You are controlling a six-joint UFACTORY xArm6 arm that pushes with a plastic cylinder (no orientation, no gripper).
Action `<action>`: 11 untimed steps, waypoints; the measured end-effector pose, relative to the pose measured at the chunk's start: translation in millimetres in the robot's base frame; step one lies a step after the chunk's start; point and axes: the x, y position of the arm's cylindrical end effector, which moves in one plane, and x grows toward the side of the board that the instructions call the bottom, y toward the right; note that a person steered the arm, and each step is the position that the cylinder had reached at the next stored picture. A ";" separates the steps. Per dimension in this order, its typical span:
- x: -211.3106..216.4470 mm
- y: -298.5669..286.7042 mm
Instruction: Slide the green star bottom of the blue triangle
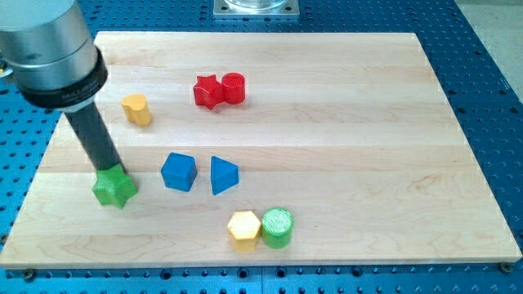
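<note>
1. the rod comes down from a grey cylindrical arm housing (49, 49) in the view's upper left corner, leaning toward the view's lower right.
2. the robot's tip (107, 170) meets the green star (113, 187) at the star's upper edge, touching it or nearly so; the exact contact is hidden by the rod.
3. this arm has no jaws: it ends in the plain rod, so nothing is grasped or released, and the tip only presses against blocks.
4. the green star lies near the left side of the wooden board (343, 114), in its lower half.
5. the blue triangle (222, 175) sits near the board's middle, to the view's right of the green star and slightly higher.
6. a blue cube (178, 171) stands between the green star and the blue triangle, just beside the triangle but apart from it.
7. toward the view's bottom from the triangle, a yellow hexagon (243, 229) and a green cylinder (277, 227) sit side by side, touching or almost touching.
8. near the view's top, a red star (207, 91) and a red cylinder (234, 87) are pressed together.
9. a yellow block (137, 109) of rounded shape lies alone to the left of the red pair, near the rod.
10. the board rests on a blue perforated table (490, 73).
</note>
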 end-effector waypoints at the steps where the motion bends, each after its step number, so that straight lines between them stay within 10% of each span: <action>1: 16.4 -7.6; 3: 19.3 -63.4; 7: 33.4 79.5; 11: 68.6 58.8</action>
